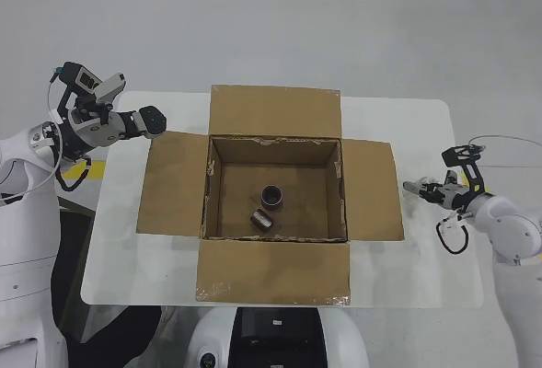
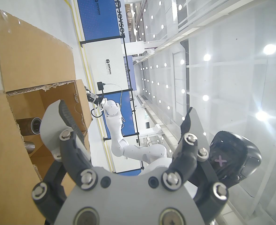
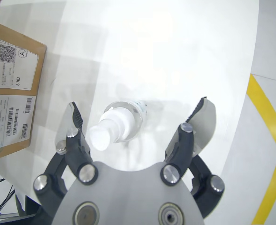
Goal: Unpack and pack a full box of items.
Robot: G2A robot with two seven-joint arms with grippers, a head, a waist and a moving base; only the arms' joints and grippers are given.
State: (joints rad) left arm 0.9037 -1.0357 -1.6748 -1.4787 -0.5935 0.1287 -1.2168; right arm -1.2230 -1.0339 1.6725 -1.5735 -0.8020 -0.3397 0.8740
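An open cardboard box (image 1: 275, 267) sits mid-table with its flaps spread flat. Two dark cylinders lie on its floor, one (image 1: 271, 195) with its open end up and one (image 1: 262, 219) on its side. The left wrist view shows them too (image 2: 31, 125), (image 2: 29, 146). My left gripper (image 1: 153, 120) (image 2: 124, 108) is open and empty, held level beside the box's far left corner. My right gripper (image 1: 418, 189) (image 3: 138, 103) is open over the table right of the box. A clear spray bottle (image 3: 121, 122) with a white cap stands between its fingers, untouched.
The box's right side wall with shipping labels lies close to the bottle. White table (image 1: 418, 267) shows around the box, with its right edge near the right arm. Yellow floor tape (image 3: 266, 108) runs beyond that edge.
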